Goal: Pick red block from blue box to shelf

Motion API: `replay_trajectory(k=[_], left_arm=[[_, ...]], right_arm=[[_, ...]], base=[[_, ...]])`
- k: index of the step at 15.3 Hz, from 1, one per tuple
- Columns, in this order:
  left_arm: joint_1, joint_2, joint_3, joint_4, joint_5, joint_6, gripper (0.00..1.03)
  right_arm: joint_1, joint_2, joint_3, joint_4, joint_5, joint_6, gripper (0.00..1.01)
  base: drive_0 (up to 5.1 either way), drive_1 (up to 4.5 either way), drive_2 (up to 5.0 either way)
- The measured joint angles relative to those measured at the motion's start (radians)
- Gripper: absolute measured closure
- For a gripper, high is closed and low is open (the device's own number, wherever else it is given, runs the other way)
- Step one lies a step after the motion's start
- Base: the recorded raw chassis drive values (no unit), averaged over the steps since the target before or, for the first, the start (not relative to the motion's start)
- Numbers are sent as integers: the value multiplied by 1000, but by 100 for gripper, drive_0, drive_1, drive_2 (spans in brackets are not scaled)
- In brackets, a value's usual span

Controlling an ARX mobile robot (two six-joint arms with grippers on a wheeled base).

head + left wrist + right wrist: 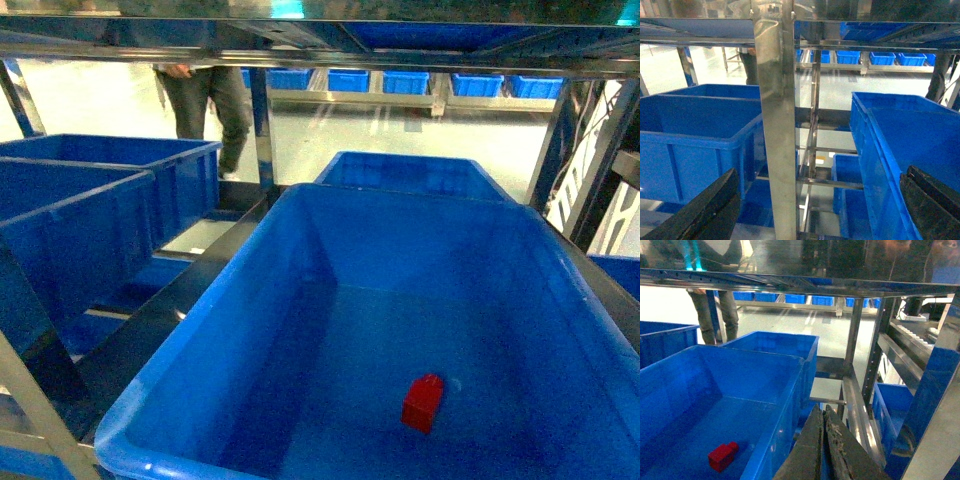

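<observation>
The red block [423, 402] lies on the floor of the blue box [200, 340], toward the near right part of it, resting free with nothing touching it. The box sits on the shelf [262, 120], with other blue crates [90, 215] to its left and behind it. A person [210, 95] stands beyond the rack.

My right hand [824, 445] is clenched, its two fingers pressed together and holding nothing. It hangs outside the box, just past the right wall, with the block down to its left. My left hand [820, 210] is released, fingers wide apart, also holding nothing; it faces a shelf post [775, 125] between two crates, well away from the block.

I judge that the task is at its very start: the reach for the block has not begun. The right hand looks the better placed. The next move calls for me to spread its fingers, lift over the box wall, come down inside and close across the block's sides. The wall is high and the shelf rail above is low, so the gap for entry is tight.
</observation>
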Motion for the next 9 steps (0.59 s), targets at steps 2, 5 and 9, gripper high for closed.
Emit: replay_trajectory(k=[2, 5, 9], left_arm=[[0, 0, 0, 0, 0, 0, 5], [0, 0, 0, 0, 0, 0, 5], [0, 0, 0, 0, 0, 0, 5]], right_arm=[[0, 0, 0, 0, 0, 0, 99], [0, 0, 0, 0, 0, 0, 99], [0, 0, 0, 0, 0, 0, 99]], base=[[0, 0, 0], [0, 0, 0], [0, 0, 0]])
